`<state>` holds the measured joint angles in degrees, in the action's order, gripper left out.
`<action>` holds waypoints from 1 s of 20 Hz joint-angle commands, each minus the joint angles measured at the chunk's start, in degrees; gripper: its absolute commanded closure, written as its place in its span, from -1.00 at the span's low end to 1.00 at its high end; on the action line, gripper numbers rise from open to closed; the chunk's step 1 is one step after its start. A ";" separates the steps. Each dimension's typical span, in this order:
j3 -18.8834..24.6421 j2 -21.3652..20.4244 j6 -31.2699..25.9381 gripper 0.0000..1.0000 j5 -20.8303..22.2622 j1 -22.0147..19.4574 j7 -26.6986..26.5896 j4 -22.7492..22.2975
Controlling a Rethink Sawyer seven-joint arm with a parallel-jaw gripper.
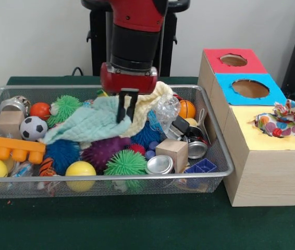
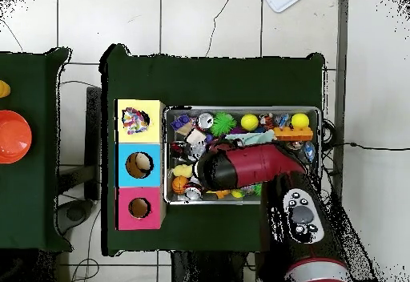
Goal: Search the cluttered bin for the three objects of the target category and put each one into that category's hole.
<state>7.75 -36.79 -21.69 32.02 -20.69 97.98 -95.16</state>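
The wire mesh bin (image 1: 225, 166) is full of toys and cloths; it also shows in the overhead view (image 2: 240, 109). My gripper (image 1: 125, 119) hangs over the bin's middle. It is open, and its fingertips (image 1: 120, 115) rest on a mint green cloth (image 1: 87, 125) next to a cream cloth (image 1: 150, 101). One white ruffled fabric piece with bright dots (image 1: 280, 121) lies on the yellow box top (image 1: 272, 143) at its hole, and it also shows in the overhead view (image 2: 134, 121). No other dotted piece shows in the bin. In the overhead view the arm (image 2: 240, 167) hides the gripper.
A blue box top (image 1: 225, 86) and a red one (image 1: 212, 57) with open holes stand behind the yellow one. The bin holds spiky balls (image 1: 124, 162), a soccer ball (image 1: 33, 127), a wooden block (image 1: 172, 152), an orange brick (image 1: 9, 148) and metal tins (image 1: 159, 165).
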 commanded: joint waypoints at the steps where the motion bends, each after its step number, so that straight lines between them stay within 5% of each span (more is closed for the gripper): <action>1: -3.19 -0.59 -7.37 1.00 -5.20 3.59 11.79 -1.22; 20: -9.61 -7.32 -14.81 1.00 -17.76 14.73 14.05 -3.29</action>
<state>-0.19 -42.21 -28.74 18.79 -8.21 97.99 -95.27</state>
